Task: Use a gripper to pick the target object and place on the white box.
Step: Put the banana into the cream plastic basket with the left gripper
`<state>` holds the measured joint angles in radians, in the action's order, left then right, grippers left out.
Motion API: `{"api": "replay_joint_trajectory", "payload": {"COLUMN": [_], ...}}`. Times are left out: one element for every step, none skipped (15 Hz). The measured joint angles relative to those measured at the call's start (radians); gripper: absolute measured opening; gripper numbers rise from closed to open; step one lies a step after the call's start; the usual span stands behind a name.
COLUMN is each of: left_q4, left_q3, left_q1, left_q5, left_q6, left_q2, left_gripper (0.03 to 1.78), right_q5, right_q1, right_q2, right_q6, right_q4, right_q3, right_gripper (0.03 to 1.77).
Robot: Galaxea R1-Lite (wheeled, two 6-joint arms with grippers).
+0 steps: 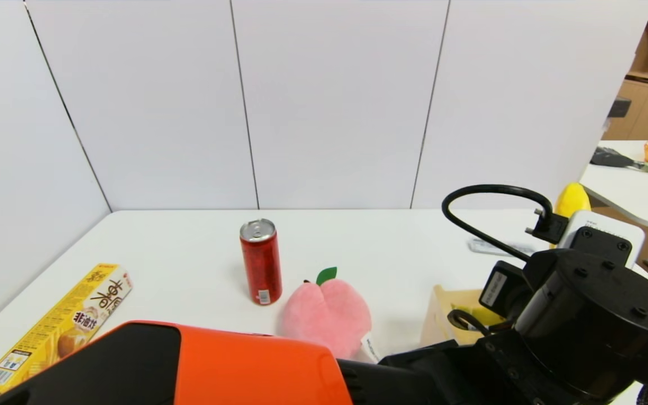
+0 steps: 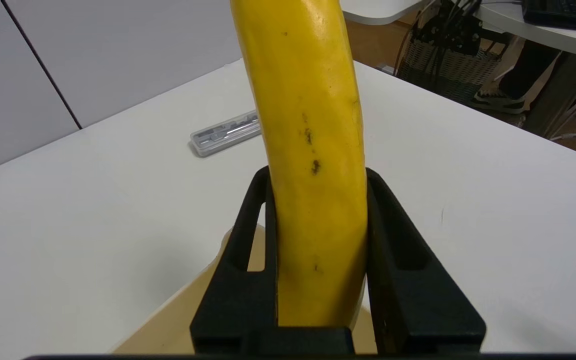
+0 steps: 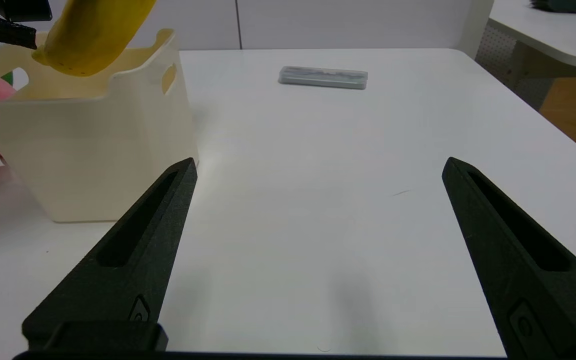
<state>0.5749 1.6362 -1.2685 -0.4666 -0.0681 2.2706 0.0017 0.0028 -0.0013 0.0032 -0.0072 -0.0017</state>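
Head view: white table [image 1: 189, 242], pale panels [image 1: 341, 101] behind; soda can [image 1: 261, 262], plush peach [image 1: 327, 318], box [image 1: 436, 315] at right, partly hidden by the left arm [image 1: 262, 365].

Left wrist view: left gripper [image 2: 320, 245] closed on the banana [image 2: 313, 160].

Right wrist view: right gripper [image 3: 318, 167] wide open, empty, near the box.

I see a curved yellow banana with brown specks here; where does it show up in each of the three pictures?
Head view: right side, the curved yellow banana poking up behind the black left gripper's wrist.
Left wrist view: upright down the middle, clamped between the left gripper's black fingers.
Right wrist view: upper left corner, its tip above the cream plastic bin.
Shared landmark: the flat, clear-grey plastic case on the white table.
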Motion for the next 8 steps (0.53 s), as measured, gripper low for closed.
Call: {"api": "replay_joint_trajectory", "payload": {"left_q4": [0.005,0.006,0.007,0.007,0.007,0.008,0.008,0.010], "left_q3": [-0.001,-0.002,-0.003,-0.004,-0.005,-0.007,-0.008,-0.010], "left_q1": [0.000,0.000,0.000,0.000,0.000,0.000,0.000,0.000], "left_q5": [-0.004,-0.017,-0.036,-0.047,-0.048,-0.049,-0.049,-0.049], "left_q6": [0.000,0.001,0.001,0.000,0.000,0.000,0.000,0.000], "left_q2": [0.000,0.000,-0.001,-0.002,-0.003,-0.005,-0.005,-0.006], "left_gripper": [0.50,0.50,0.50,0.50,0.50,0.50,0.50,0.66], "right_q5": [0.000,0.000,0.000,0.000,0.001,0.000,0.000,0.000], "right_q1": [0.000,0.000,0.000,0.000,0.000,0.000,0.000,0.000], "right_q2": [0.000,0.000,0.000,0.000,0.000,0.000,0.000,0.000], "right_q6": [0.000,0.000,0.000,0.000,0.000,0.000,-0.001,0.000], "right_q4": [0.000,0.000,0.000,0.000,0.000,0.000,0.000,0.000], "right_q3": [0.000,0.000,0.000,0.000,0.000,0.000,0.000,0.000], "right_gripper": [1.70,1.70,1.70,1.70,1.70,1.70,1.70,1.70]}}
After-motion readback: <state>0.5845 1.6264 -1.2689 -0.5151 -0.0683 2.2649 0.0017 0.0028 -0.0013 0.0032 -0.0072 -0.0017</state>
